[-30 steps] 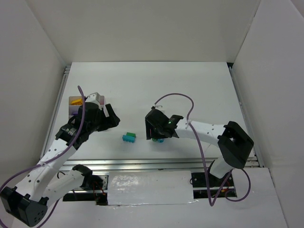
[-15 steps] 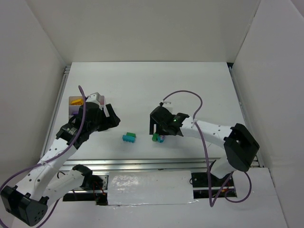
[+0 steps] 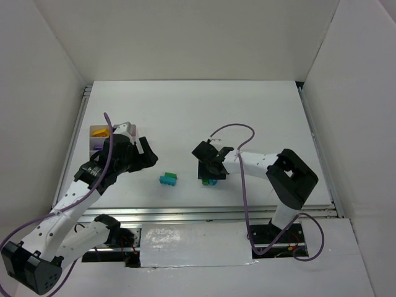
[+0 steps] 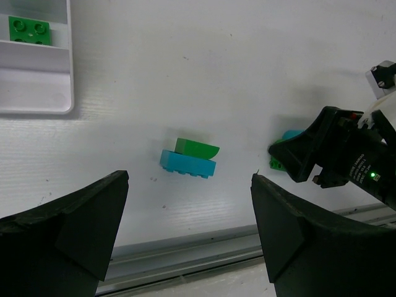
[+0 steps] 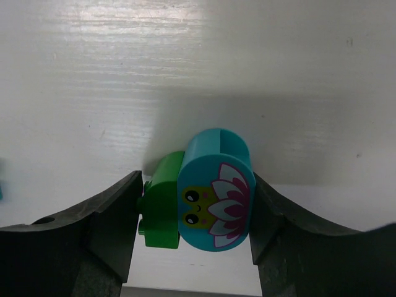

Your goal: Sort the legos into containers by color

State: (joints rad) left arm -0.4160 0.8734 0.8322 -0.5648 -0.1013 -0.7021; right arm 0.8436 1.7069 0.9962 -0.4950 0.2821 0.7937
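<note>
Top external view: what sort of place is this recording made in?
Probably a lab robot test cell: plain white panel walls box in a white tabletop, and two white-and-black robot arms are mounted by a metal rail at its near edge.

We see bright, even light; glare streaks the counter (image 5: 154, 37). The teal lego (image 5: 216, 185) casts a soft shadow.

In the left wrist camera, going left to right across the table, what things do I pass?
White tray holding a green brick → teal studded brick → green-and-teal pieces.
</note>
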